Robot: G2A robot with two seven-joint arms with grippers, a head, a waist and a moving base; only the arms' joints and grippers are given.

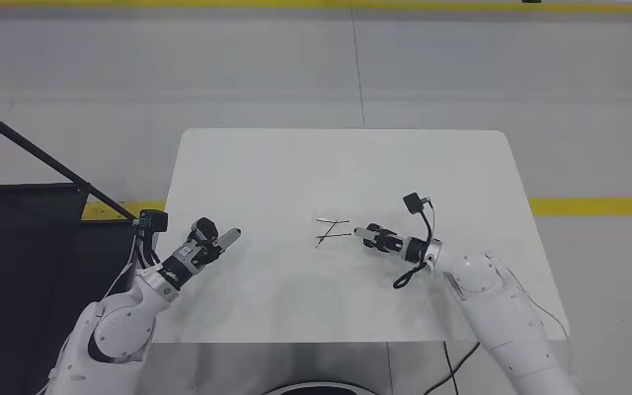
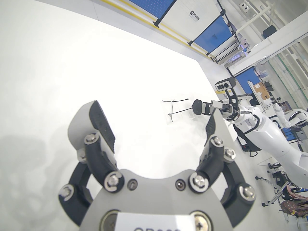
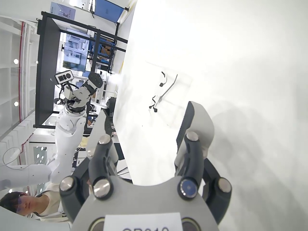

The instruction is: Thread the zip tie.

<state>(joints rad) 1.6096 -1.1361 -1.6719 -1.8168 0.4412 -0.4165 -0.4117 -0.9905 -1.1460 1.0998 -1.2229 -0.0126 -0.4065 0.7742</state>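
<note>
Thin black plastic zip ties (image 1: 332, 229) lie crossed in a small cluster near the middle of the white rectangular table (image 1: 296, 168), slightly toward its near edge. Their long axes run mostly across the table from the robot's left to its right. One strip lies nearly level, and another crosses it on a slant, with its lower end toward the robot's left and its upper end pointing toward the table's far side. From the left wrist camera the zip ties (image 2: 175, 108) read as slim, slightly curled strands lying flat. In the right wrist view the zip ties (image 3: 165, 90) show small dark knobs at some ends. How many strips there are I cannot tell exactly.

The right arm comes in from the near right corner, its forearm angled toward the table's middle. Its gripper sits low, just beside the cluster's right end, and whether it touches I cannot tell. Seen from its own wrist, the right gripper (image 3: 146, 126) has its fingers spread wide with nothing between them.

The left arm reaches diagonally from the near left corner. The left gripper (image 1: 223, 238) is over the table's left part, well apart from the ties. From its own wrist camera the left gripper (image 2: 156, 126) is likewise splayed wide and holds nothing.
</note>
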